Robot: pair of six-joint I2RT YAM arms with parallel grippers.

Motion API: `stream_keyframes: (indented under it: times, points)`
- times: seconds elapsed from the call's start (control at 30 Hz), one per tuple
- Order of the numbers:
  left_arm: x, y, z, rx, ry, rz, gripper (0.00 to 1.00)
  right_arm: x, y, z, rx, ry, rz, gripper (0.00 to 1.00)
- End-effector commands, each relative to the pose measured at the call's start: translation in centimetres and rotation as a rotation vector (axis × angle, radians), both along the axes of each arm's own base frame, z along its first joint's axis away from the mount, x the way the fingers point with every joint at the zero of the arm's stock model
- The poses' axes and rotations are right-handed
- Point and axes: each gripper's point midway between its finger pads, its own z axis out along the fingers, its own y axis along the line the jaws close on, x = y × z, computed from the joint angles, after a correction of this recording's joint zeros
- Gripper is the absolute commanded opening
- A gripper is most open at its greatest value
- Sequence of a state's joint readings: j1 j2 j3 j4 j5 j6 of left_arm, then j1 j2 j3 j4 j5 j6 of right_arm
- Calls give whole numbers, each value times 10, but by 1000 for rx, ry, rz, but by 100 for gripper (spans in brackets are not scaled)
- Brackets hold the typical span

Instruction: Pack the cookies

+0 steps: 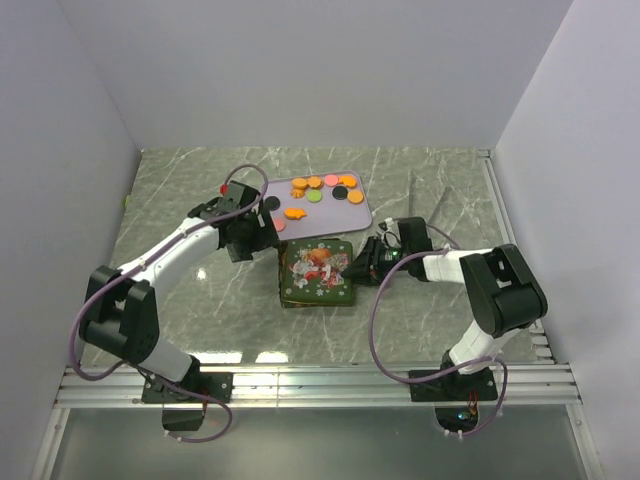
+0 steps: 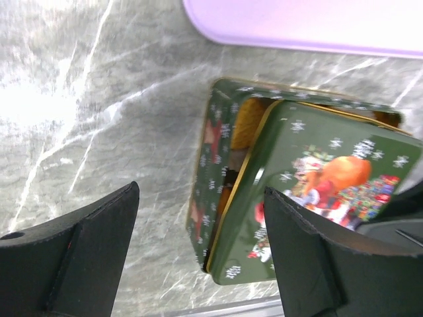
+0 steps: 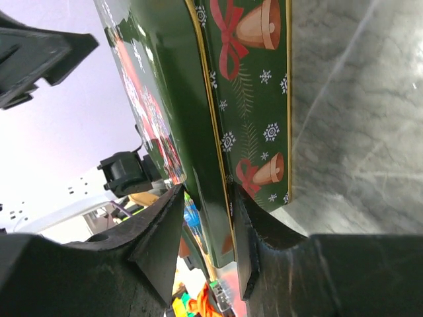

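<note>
The cookies (image 1: 320,188), mostly orange rounds with black, pink and green discs, lie on a lavender tray (image 1: 365,212) at the back of the table. A green Christmas tin (image 1: 316,272) sits in front of the tray. My right gripper (image 1: 362,262) is shut on the right edge of the tin's lid (image 3: 178,99), which is tilted up off the tin's base (image 3: 254,99). In the left wrist view the lid (image 2: 317,172) sits skewed over the base (image 2: 215,132), with a gap showing the inside. My left gripper (image 2: 201,264) is open and empty just left of the tin.
The tray's edge (image 2: 297,23) lies just beyond the tin. A metal rail (image 1: 320,385) runs along the table's near edge. White walls close in the left, back and right sides. A small orange object (image 1: 127,198) lies at the far left edge.
</note>
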State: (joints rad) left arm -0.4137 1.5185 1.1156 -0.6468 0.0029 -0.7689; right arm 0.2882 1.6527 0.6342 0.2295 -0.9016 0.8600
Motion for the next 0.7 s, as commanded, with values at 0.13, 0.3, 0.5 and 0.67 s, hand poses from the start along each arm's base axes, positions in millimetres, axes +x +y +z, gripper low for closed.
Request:
stream_keyframes:
  times: [0.13,0.3,0.5,0.67]
  points:
    - [0,-12,13,-94,-59,-44,82,18,9,3,-42,-56,27,43]
    - [-9,-18,-1,-128,-27,-70,81,23,11,-3,-76,-49,34,46]
    - [-14,-22,-12,-150,-15,-95,81,33,17,-2,-96,-52,42,61]
    - [-9,-28,-5,-175,-40,-116,81,34,23,0,-112,-55,58,61]
